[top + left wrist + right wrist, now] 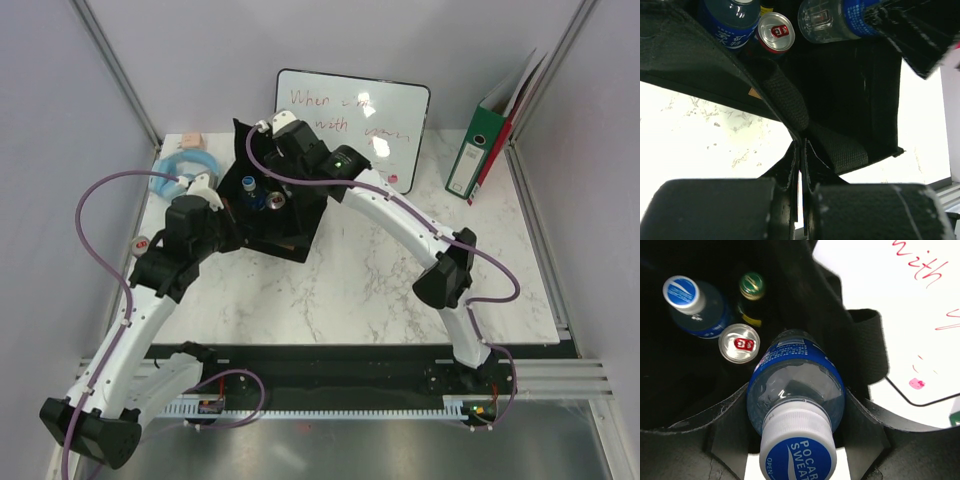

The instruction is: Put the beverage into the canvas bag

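Observation:
The black canvas bag point(300, 235) stands open at the back middle of the marble table. My left gripper point(801, 146) is shut on the bag's near rim, where a woven handle point(790, 100) joins it. My right gripper point(796, 415) hangs over the bag's mouth, shut on the beverage point(795, 390), a clear bottle with a blue label and a white-and-blue cap. This beverage point(832, 20) also shows from the left wrist, its base inside the bag. Inside the bag stand another blue-labelled bottle point(695, 305), a green-capped bottle point(751, 290) and a can point(739, 343).
A whiteboard point(352, 120) with red writing leans on the back wall behind the bag. A green binder point(485, 150) stands at the back right. A light-blue ring point(180, 165) and a small pink item point(190, 140) lie at the back left, near the left arm.

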Controlling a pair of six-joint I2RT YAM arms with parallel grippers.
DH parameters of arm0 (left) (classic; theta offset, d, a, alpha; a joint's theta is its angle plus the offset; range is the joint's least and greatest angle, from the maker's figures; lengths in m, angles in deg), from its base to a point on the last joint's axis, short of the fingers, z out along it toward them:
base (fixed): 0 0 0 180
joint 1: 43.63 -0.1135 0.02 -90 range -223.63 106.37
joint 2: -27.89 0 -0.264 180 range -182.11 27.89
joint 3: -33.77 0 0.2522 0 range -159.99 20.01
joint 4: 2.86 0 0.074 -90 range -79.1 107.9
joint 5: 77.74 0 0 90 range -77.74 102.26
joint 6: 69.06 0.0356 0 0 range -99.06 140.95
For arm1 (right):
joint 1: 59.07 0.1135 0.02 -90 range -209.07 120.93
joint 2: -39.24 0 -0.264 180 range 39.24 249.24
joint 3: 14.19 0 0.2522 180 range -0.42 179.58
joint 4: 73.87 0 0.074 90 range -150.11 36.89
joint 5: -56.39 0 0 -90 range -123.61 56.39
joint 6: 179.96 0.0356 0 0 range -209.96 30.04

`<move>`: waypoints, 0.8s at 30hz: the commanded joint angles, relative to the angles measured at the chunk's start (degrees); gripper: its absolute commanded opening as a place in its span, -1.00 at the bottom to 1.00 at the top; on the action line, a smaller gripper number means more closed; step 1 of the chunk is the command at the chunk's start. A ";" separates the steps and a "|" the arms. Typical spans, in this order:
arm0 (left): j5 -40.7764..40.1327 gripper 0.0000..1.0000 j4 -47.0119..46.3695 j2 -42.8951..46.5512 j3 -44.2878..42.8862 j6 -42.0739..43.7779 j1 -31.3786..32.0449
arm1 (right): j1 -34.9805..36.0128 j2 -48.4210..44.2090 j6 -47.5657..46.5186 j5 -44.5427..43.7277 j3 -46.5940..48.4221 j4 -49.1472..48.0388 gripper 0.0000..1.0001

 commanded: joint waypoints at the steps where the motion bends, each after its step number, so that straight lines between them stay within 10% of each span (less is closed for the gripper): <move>1: 2.31 -0.95 -0.17 1.81 -1.88 -0.66 0.24 | 0.03 0.55 -3.86 -6.82 2.45 -3.59 -1.00; 24: 1.52 -0.95 0.18 2.95 -0.83 -0.40 0.15 | -3.92 4.15 -0.88 -1.82 -2.48 -10.53 -1.00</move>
